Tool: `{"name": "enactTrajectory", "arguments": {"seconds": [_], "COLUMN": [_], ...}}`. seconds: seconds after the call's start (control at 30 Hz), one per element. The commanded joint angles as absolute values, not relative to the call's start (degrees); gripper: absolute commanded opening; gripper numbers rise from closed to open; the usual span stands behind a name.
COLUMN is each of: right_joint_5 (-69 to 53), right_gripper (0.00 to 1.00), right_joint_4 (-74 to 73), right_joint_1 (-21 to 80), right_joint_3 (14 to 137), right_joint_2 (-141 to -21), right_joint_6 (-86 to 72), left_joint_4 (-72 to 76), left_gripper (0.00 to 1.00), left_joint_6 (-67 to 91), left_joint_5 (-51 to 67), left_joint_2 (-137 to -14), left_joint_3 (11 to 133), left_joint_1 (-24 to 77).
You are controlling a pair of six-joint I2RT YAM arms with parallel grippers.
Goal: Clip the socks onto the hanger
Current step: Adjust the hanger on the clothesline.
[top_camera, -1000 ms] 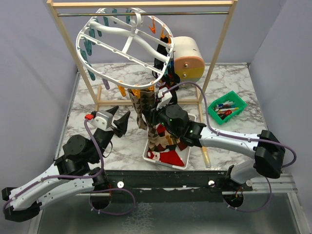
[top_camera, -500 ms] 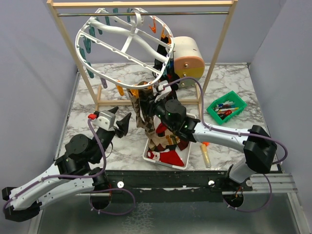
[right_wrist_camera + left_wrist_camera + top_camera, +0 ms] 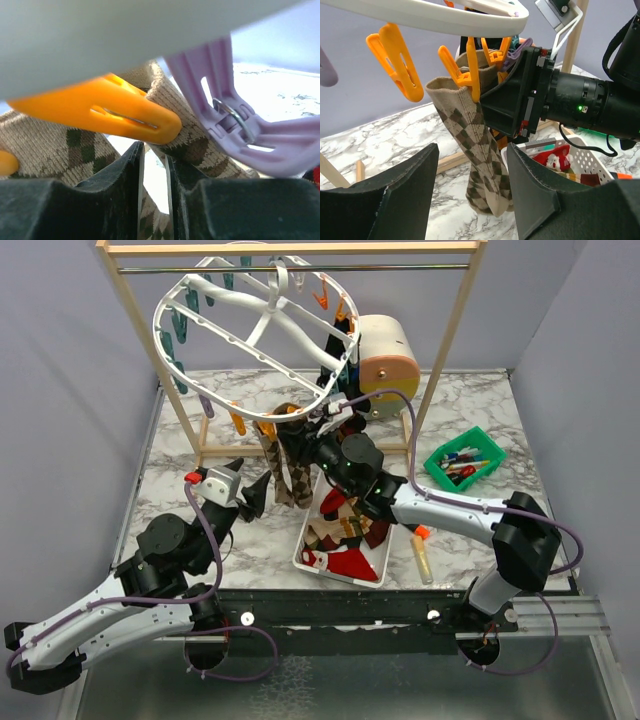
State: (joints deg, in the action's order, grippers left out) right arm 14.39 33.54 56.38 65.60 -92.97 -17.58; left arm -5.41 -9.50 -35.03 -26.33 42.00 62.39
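Note:
The white oval hanger (image 3: 250,330) hangs from the rod, with orange clips (image 3: 402,60) along its near rim. A tan and brown argyle sock (image 3: 287,472) hangs from an orange clip (image 3: 469,75); it also shows in the left wrist view (image 3: 482,165). My right gripper (image 3: 318,445) is pressed up under the rim between an orange clip (image 3: 100,112) and a lilac clip (image 3: 225,115). Its jaws (image 3: 155,150) stand a narrow gap apart with nothing between them, in front of argyle sock fabric (image 3: 185,140). My left gripper (image 3: 250,475) is open and empty, facing the hanging sock (image 3: 472,150). More socks, red ones (image 3: 352,562) among them, lie in the basket.
A white basket (image 3: 312,562) sits in front of the rack. The wooden frame (image 3: 445,350) with its metal rod carries the hanger. A cream and orange roll (image 3: 385,365) stands behind, a green bin (image 3: 490,468) of small items at the right, and an orange-capped tube (image 3: 422,552) beside the basket.
My right gripper has moved up and back to the hanger's near rim with the argyle fabric. The hanger has tilted and swung slightly. My left arm has barely moved.

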Motion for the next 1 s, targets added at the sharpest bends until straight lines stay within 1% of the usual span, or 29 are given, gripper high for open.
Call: {"name": "enactTrajectory", "arguments": {"seconds": [0.0, 0.17, 0.3, 0.4, 0.53, 0.67, 0.8, 0.97], "right_joint_5": [11.28, 10.04, 8.43, 8.18, 7.11, 5.86, 6.39, 8.8], "right_gripper": [0.29, 0.33, 0.39, 0.44, 0.51, 0.55, 0.56, 0.56], "right_joint_4": [36.82, 38.16, 39.53, 39.22, 34.93, 29.48, 23.05, 19.39], "right_joint_1": [56.16, 56.17, 56.16, 56.17, 56.15, 56.17, 56.14, 56.16], "right_joint_3": [61.3, 55.68, 51.83, 49.03, 47.42, 44.21, 39.53, 30.86], "right_joint_2": [-93.01, -91.6, -90.02, -86.51, -80.82, -73.66, -65.92, -56.07], "right_joint_6": [-20.42, -21.99, -22.71, -22.65, -21.23, -18.1, -14.0, -11.56], "left_joint_4": [-4.58, -2.66, -2.06, -0.69, 2.84, 4.5, 8.43, 14.36], "left_gripper": [0.59, 0.6, 0.61, 0.62, 0.66, 0.67, 0.67, 0.67], "left_joint_6": [-9.92, -9.98, -8.69, -8.28, -7.7, -5.75, -5.54, -9.03], "left_joint_5": [-36.16, -35.32, -33.42, -31.35, -29.02, -26.48, -25.59, -28.32], "left_joint_2": [-26.84, -28.01, -29.43, -30.12, -31.32, -34.4, -38.1, -43.86], "left_joint_3": [43.77, 44.14, 46.33, 47.62, 48.61, 49.96, 50.7, 51.73], "left_joint_1": [62.75, 62.75, 62.75, 62.75, 62.75, 62.75, 62.75, 62.75]}}
